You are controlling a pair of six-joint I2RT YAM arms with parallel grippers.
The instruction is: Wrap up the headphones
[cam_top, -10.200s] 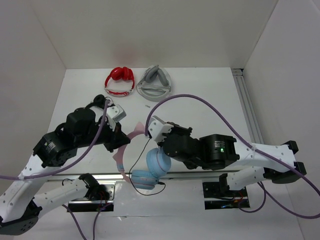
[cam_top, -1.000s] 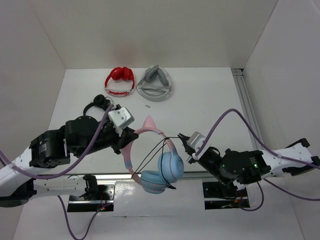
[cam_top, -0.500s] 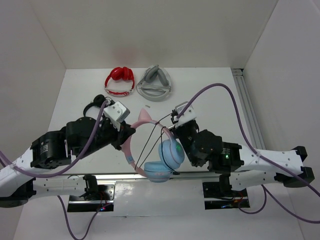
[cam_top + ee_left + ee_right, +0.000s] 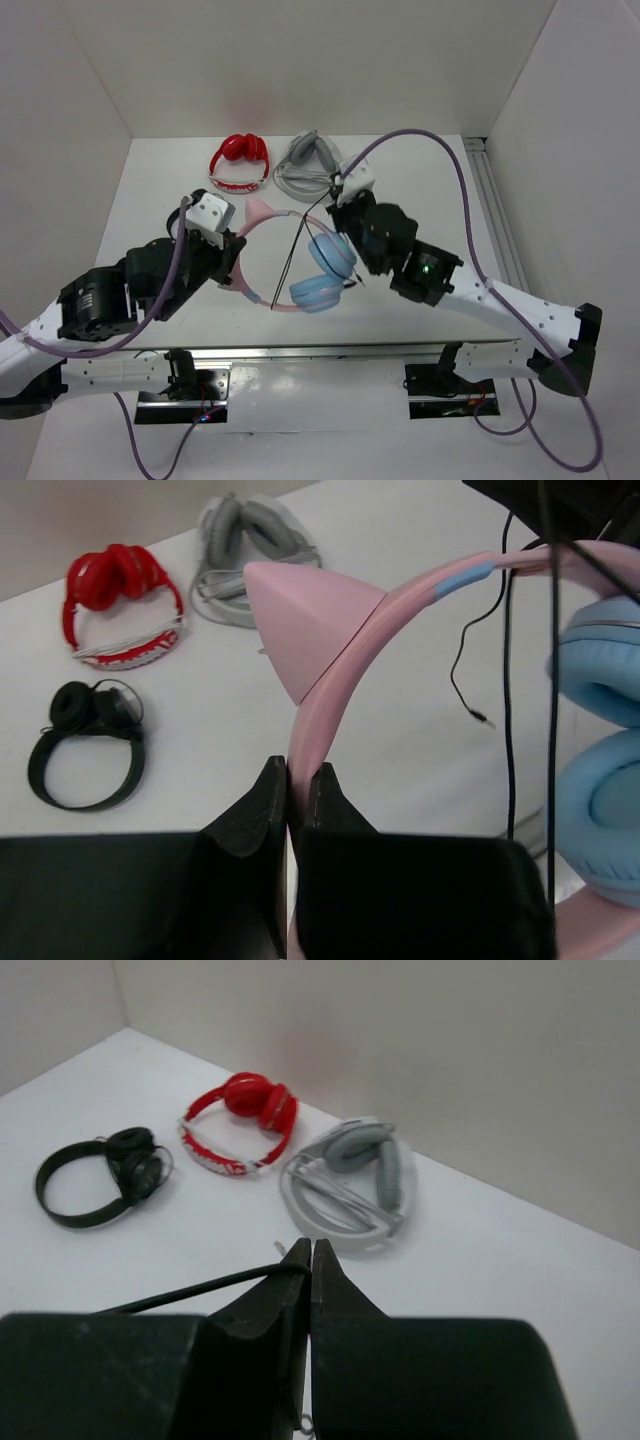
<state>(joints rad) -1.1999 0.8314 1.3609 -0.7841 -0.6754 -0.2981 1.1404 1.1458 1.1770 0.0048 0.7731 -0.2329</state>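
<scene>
At mid-frame in the top view, the cat-eared headphones [image 4: 330,258] sit over the desk [image 4: 420,200] between the left pincer [image 4: 290,785] and the right pincer [image 4: 310,1260], which nips their cable [image 4: 200,1288]; behind them at upper centre the folded headset [image 4: 240,162] lies just left of the corded headset [image 4: 310,165], and the small on-ear headset [image 4: 88,745] lies further left.

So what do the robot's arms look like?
The left arm and right arm are white tubes with chunky black joints. A purple cable loops along each. The left gripper and right gripper have black pointed fingers. A green light glows on the right arm.

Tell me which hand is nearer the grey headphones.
Right. The right hand holds the black cable just short of the grey headphones; the left hand grips the pink headband farther back.
</scene>
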